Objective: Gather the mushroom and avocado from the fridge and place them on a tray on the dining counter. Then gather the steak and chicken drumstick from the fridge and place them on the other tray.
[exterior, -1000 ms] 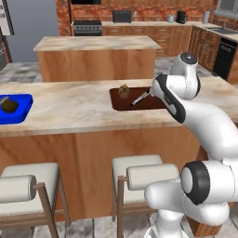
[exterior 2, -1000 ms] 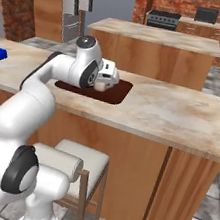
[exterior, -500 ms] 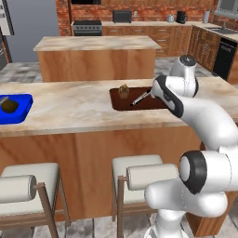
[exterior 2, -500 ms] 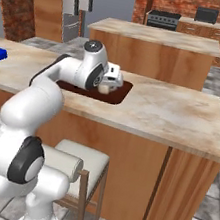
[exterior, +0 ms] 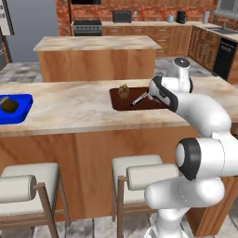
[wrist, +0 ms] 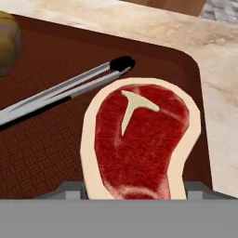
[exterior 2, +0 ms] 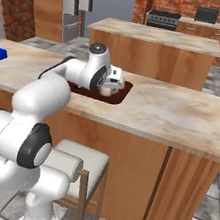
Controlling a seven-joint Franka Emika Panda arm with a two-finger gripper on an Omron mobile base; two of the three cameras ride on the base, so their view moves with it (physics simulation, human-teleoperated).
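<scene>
My gripper [wrist: 135,190] is shut on the steak [wrist: 139,139], a red slab with a pale fatty edge that sits between the fingertips just over the other tray [wrist: 46,153]. This dark brown tray [exterior: 120,104] lies on the dining counter [exterior: 69,111]. The tan chicken drumstick [exterior: 123,90] rests at the tray's far side and shows at the hand view's upper left [wrist: 7,42]. From the right, my gripper [exterior 2: 108,87] hovers low over the tray [exterior 2: 118,99]. The blue tray [exterior: 21,114] at the counter's left end holds the dark avocado [exterior: 9,106]. The fridge [exterior 2: 76,5] stands at the back.
Metal tongs [wrist: 60,95] lie across the brown tray beside the steak. A shorter island [exterior: 95,44] stands behind the dining counter. Two padded stools [exterior: 28,186] [exterior: 144,172] stand in front of the counter, below its edge.
My hand has shifted slightly to the right and down over the brown tray, with the steak still in it. The trays and drumstick have stayed put.
</scene>
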